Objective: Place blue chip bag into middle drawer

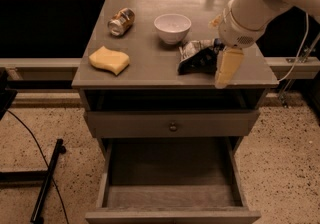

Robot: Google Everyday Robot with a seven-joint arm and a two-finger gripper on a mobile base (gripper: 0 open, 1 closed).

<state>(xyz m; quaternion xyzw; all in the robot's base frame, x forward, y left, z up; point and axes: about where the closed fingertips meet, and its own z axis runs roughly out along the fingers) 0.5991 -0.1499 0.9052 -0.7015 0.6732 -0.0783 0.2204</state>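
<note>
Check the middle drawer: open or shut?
Open: the middle drawer is pulled out, its bare plank floor showing. The gripper hangs beside the blue chip bag.

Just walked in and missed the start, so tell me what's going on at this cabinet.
The robot's gripper hangs at the right side of the blue chip bag, which lies on the cabinet top beside the white bowl; a grasp cannot be confirmed. The middle drawer below is pulled open and bare, so the bag is not yet in it. A can and a yellow sponge lie on the left.
</note>
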